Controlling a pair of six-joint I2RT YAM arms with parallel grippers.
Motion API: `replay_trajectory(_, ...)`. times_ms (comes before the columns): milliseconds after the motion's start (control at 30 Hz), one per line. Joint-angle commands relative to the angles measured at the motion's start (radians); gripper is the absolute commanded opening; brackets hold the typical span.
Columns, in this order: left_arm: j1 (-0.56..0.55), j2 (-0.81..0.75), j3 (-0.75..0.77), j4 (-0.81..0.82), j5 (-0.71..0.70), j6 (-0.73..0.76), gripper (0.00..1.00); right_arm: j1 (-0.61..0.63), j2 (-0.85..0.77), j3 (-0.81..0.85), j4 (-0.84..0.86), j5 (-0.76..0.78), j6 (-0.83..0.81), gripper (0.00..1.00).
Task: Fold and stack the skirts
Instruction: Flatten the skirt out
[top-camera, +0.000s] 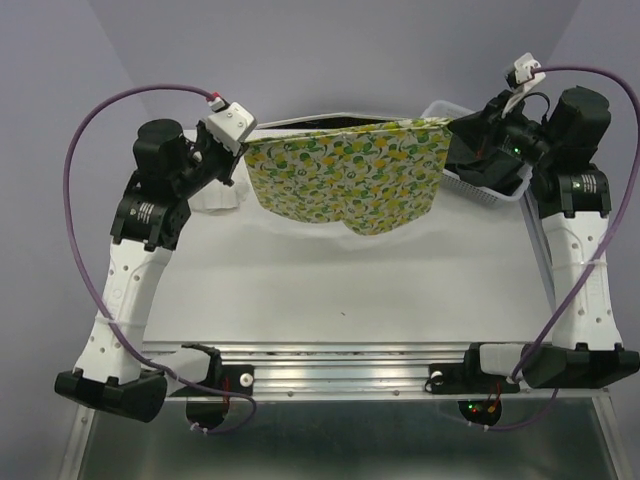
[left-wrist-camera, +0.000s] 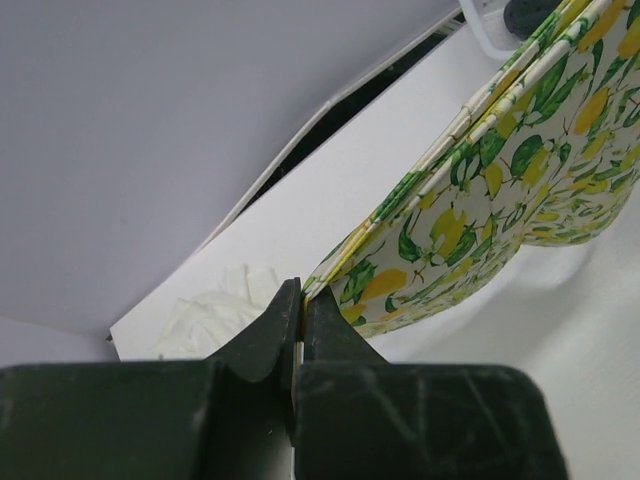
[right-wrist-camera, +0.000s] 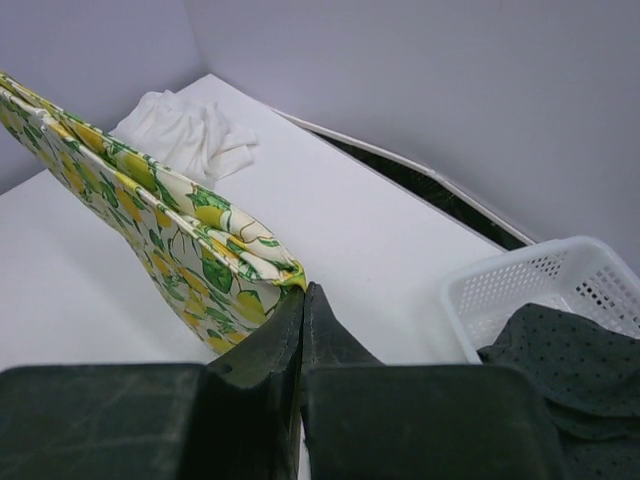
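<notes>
**Ana:** Where is the lemon skirt (top-camera: 345, 185) right now?

**Ben:** It is up in the air, spread like a banner. The right pincer (right-wrist-camera: 303, 295) is clamped tight on one top corner, just beside the basket (right-wrist-camera: 520, 285). The left pincer (left-wrist-camera: 302, 300) is pinched on the other top corner, well away from the basket. The top edge runs nearly straight between them and shows several layers. The hem sags lowest in the middle. I cannot tell if it brushes the table (top-camera: 330, 290).

**Ana:** And the other two?

**Ben:** The black skirt (right-wrist-camera: 570, 360) lies inside the basket. The white skirt (right-wrist-camera: 185, 135) sits crumpled on the table at the end far from the basket, near the left pincer.

**Ana:** So the job now is laying the lemon one down flat?

**Ben:** I would say so. Both arms should come down together and level, so the hem lands first on the bare table in front of the basket. Then they should draw the top edge back over it. Hold the tension between the corners, because slack would let the layers slide and wrinkle.

**Ana:** What are the risks?

**Ben:** The corner beside the basket could snag its rim, and the far corner could land on the white skirt. Let go only once the cloth rests fully on the table.
</notes>
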Motion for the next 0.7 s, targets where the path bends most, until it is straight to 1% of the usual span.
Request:
replay_trajectory(0, 0.035, -0.143, -0.024, -0.074, -0.072, -0.013, 0.0, -0.055, -0.103, -0.028, 0.069, 0.121, 0.006, 0.01)
replay_trajectory(100, 0.035, -0.255, -0.105, -0.095, 0.003, -0.024, 0.0, -0.055, -0.179, -0.057, 0.019, 0.097, 0.01, 0.01)
replay_trajectory(133, 0.035, -0.278, -0.125, -0.111, 0.028, -0.018, 0.0, -0.055, -0.179, -0.072, 0.003, 0.092, 0.007, 0.01)
replay_trajectory(167, 0.035, -0.326, -0.165, -0.149, 0.064, -0.007, 0.0, -0.055, -0.228, -0.092, -0.021, 0.083, -0.011, 0.01)
replay_trajectory(233, 0.035, -0.376, -0.208, -0.187, 0.084, 0.013, 0.0, -0.055, -0.285, -0.159, -0.044, 0.075, -0.036, 0.01)
replay_trajectory(267, 0.035, -0.433, -0.249, -0.223, 0.107, 0.047, 0.0, -0.055, -0.338, -0.178, -0.087, 0.06, -0.077, 0.01)
replay_trajectory(400, 0.035, -0.55, -0.303, -0.296, 0.121, 0.091, 0.0, -0.055, -0.465, -0.261, -0.176, 0.066, -0.125, 0.01)
replay_trajectory(533, 0.035, -0.572, -0.297, -0.393, 0.127, 0.101, 0.0, -0.055, -0.541, -0.293, -0.265, 0.037, -0.137, 0.01)
replay_trajectory(600, 0.035, -0.547, -0.302, -0.425, 0.131, 0.101, 0.0, -0.055, -0.558, -0.337, -0.274, 0.037, -0.129, 0.01)
replay_trajectory(667, 0.035, -0.523, -0.326, -0.416, 0.109, 0.11, 0.0, -0.055, -0.54, -0.373, -0.25, 0.069, -0.102, 0.01)
